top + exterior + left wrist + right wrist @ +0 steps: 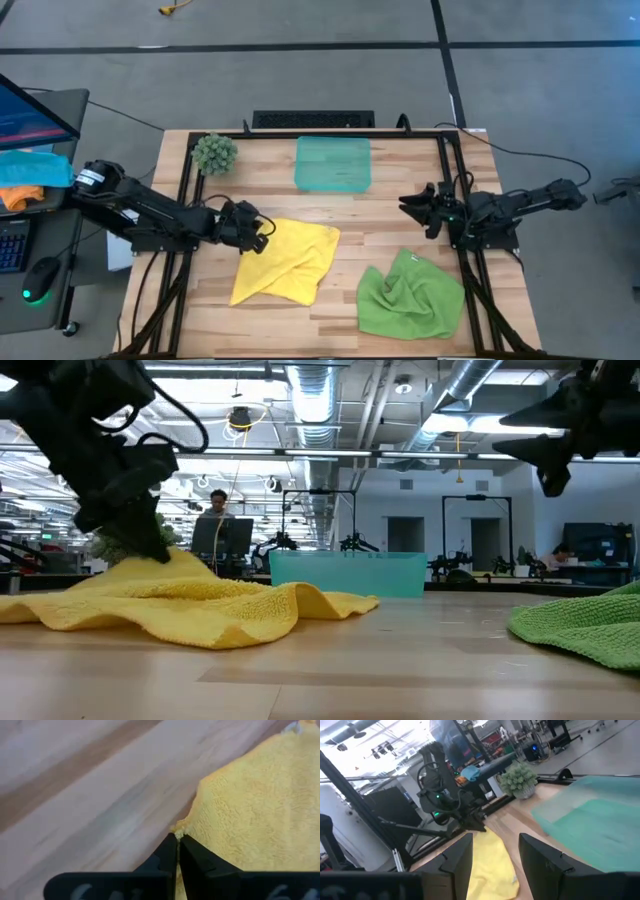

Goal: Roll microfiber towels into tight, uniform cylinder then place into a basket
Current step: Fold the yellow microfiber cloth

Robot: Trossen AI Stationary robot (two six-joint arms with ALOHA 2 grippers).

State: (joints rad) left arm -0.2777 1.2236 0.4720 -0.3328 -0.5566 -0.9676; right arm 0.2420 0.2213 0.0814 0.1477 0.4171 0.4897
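Note:
The yellow microfiber towel [287, 262] lies rumpled at the table's middle left, and my left gripper [263, 233] is shut on its far left corner. In the low view that corner rises to a peak [170, 563] under the gripper [160, 547], while the rest lies on the wood. The light green towel [411, 296] lies crumpled on the table at the near right. Empty, the teal basket [333, 163] stands at the far middle. Above the table, right of the middle, my right gripper [412, 207] hangs open and holds nothing. My left gripper pinches the yellow towel's corner [186, 826] between its two fingertips [170, 851]. The fingers come from the table's left, slanting down. The pinched corner is raised off the wood, and the rest of the towel lies slack on the table.
A green potted plant sits at the far left corner. A black frame [452, 160] borders the table. Blue and orange cloths [28, 178] lie on a stand left of the table. A person [218, 512] sits in the room behind.

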